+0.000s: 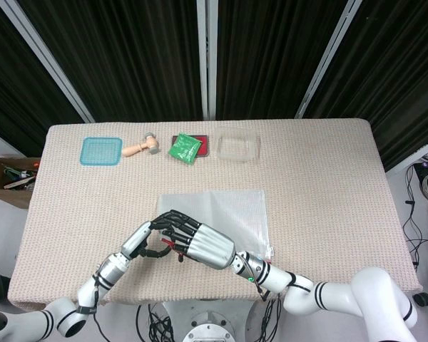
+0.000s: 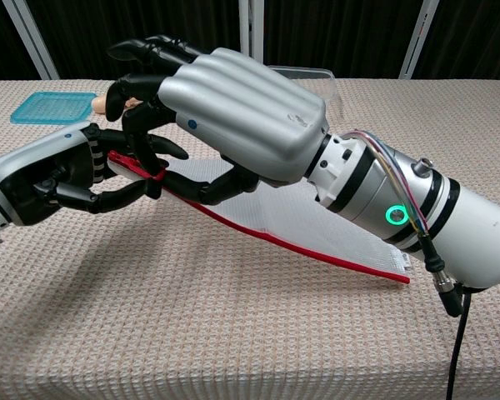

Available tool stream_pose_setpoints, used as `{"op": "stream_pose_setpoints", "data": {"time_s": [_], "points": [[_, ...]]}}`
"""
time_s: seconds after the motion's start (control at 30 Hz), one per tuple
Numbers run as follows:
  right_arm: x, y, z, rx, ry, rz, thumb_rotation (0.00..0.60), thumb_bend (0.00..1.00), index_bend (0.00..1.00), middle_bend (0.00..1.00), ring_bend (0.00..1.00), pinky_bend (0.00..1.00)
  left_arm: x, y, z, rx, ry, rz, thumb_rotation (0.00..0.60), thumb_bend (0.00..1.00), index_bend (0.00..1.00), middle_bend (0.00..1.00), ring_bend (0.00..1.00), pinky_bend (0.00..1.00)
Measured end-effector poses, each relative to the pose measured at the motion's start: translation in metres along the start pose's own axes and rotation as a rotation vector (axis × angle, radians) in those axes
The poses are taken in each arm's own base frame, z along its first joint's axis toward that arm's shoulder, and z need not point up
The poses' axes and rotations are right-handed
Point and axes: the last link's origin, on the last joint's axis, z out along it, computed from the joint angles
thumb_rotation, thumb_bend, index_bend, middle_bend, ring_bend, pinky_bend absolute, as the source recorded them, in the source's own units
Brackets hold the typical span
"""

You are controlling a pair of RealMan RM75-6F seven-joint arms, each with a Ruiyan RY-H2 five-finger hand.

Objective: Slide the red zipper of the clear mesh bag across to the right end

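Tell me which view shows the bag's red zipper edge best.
The chest view: the red zipper edge runs in full from the left hand and right hand down to the bag's right corner, lifted at the left. In the head view, only a speck of red shows under the right hand's fingers.
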Motion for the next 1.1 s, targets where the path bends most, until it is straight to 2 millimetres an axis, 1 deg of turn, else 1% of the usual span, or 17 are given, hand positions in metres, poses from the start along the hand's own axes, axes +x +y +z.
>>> {"op": "stream_pose_setpoints", "data": {"time_s": [0.4,0.77,1.1], "points": [[-0.001,0.002,-0.008,-0.011,0.008,-0.022,0.6,0.51,0.97,0.25,0.0,0.0,0.003,0.004,-0.001,-0.018,0.026,-0.196,0.6,0.45,0.69,0.25,0.12,0.14],[0.004,0.008,-0.012,-0.047,0.03,-0.01,0.6,0.5,0.98,0.25,0.0,0.0,0.004,0.005,-0.003,-0.022,0.021,-0.224,0.6,0.46,0.69,0.25,0.11,0.14],[0.005,0.013,-0.018,-0.076,0.028,0.012,0.6,0.5,0.98,0.25,0.0,0.0,0.01,0.005,-0.006,-0.022,0.03,-0.24,0.6,0.47,0.7,0.25,0.11,0.13]]}}
